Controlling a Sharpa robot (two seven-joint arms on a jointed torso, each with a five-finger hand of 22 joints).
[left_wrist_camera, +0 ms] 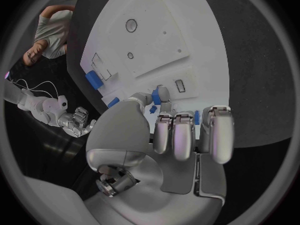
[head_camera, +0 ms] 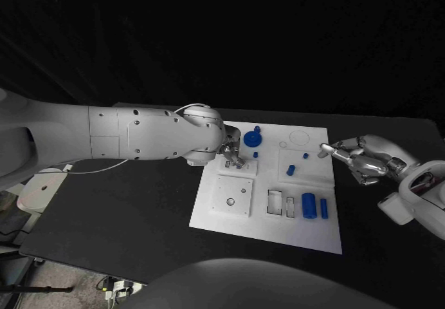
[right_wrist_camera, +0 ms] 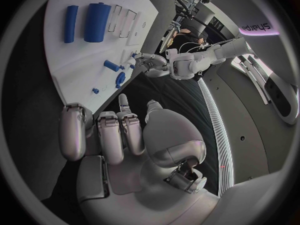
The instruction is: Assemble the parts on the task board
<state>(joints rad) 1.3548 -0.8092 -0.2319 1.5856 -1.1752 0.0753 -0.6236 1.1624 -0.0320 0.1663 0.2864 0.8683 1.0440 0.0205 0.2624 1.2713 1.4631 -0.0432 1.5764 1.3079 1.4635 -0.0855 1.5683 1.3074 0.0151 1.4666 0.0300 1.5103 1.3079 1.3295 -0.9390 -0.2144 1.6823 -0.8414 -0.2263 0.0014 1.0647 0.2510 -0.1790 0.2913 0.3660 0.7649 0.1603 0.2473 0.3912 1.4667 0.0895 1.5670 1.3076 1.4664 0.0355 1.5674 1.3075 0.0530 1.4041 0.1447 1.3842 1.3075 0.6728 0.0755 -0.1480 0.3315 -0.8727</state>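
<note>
Early stage: two blue cylinders [head_camera: 315,206] lying loose on task board [head_camera: 306,232]. Left hand [head_camera: 232,154] seemingly pinching small blue part [left_wrist_camera: 154,98]; right hand [head_camera: 357,158] curled, holding nothing.

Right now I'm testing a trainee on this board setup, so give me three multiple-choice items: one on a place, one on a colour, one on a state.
1. In the head view, where is the right hand?
A. By the task board's right edge
B. Over the board's near left corner
C. Beyond the table's far edge

2. What colour is the task board?
A. Yellow
B. White
C. Red

3. How is the wide blue cylinder placed?
A. Standing on end
B. Held in a hand
C. Lying on its side on the board

Answers:
1 A: the right hand sits at the right edge of the task board.
2 B: the plate is white against the black table.
3 C: the wide blue cylinder lies flat beside the thin blue cylinder, with no hand touching it.
</note>
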